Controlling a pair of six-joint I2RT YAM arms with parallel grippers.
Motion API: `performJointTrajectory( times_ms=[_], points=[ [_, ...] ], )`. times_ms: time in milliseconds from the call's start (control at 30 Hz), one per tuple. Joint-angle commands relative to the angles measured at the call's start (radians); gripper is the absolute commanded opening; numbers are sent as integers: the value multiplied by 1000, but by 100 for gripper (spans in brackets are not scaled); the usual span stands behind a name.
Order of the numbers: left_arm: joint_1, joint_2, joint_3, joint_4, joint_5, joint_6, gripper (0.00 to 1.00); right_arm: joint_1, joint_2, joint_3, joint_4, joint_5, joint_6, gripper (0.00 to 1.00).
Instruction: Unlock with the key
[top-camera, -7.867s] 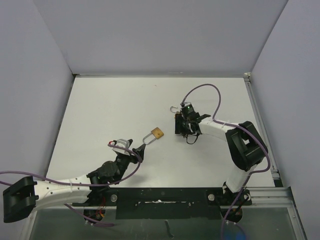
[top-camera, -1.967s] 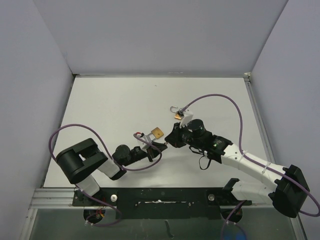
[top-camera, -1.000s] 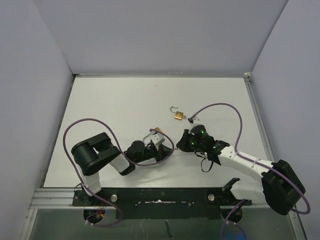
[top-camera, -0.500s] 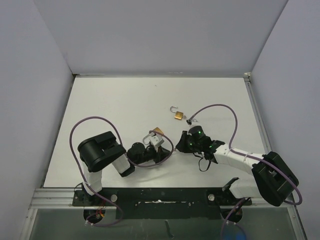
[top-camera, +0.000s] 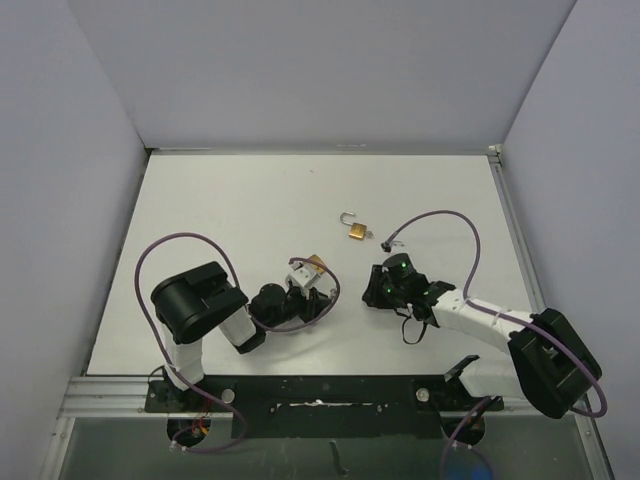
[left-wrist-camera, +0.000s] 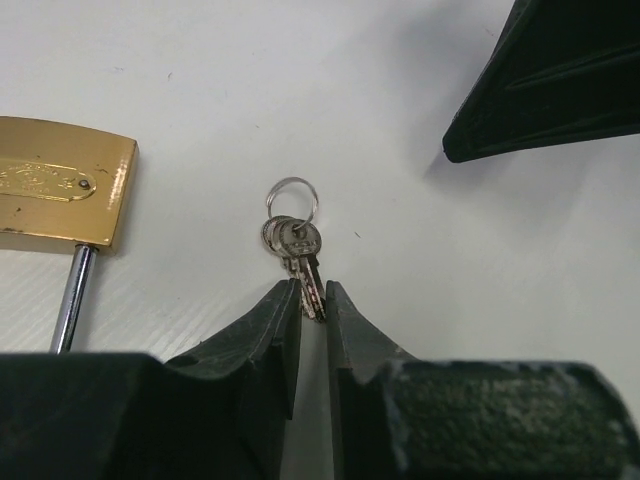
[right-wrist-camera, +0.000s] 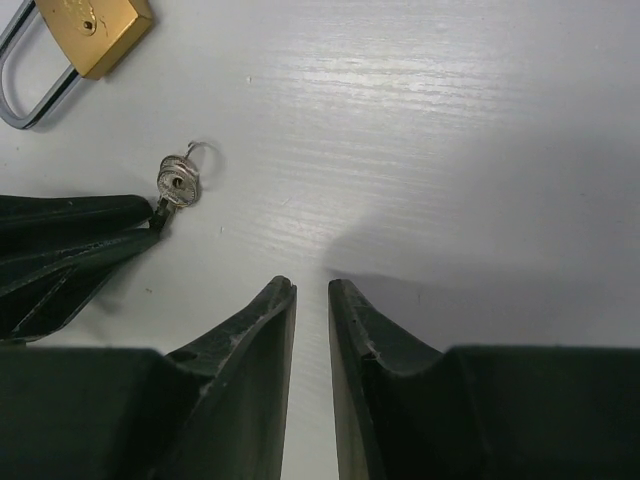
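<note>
- Top view: your left gripper (top-camera: 320, 296) and right gripper (top-camera: 367, 288) face each other tip to tip, near but apart. The padlock (top-camera: 316, 263) sits just beside the left's tip, on its left. The key is too small to make out here.
- Left wrist: the key (left-wrist-camera: 298, 245) is dead ahead, long axis in line with the fingers, ring (left-wrist-camera: 293, 197) end forward. Its blade tip sits between near-closed jaws and looks pinched. The padlock body is off to the left, and its shackle (left-wrist-camera: 70, 300) runs back alongside the finger.
- Right wrist: jaws all but closed, nothing between them. The key (right-wrist-camera: 178, 185) is ahead-left and the padlock (right-wrist-camera: 95, 25) further ahead-left.
- Left is nearer. My read: you're gripping the blade end, so regrip before inserting.
</note>
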Motion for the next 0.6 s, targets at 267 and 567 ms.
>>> performJointTrajectory(
  times_ms=[267,567],
  points=[
    [3,-199,-46,-65,-114,-17,31,0,-25,65,18,2,-93,22],
    [9,-611,-185,-281,-347,-86,37,82,119,195,29,-8,-140,49]
  ],
)
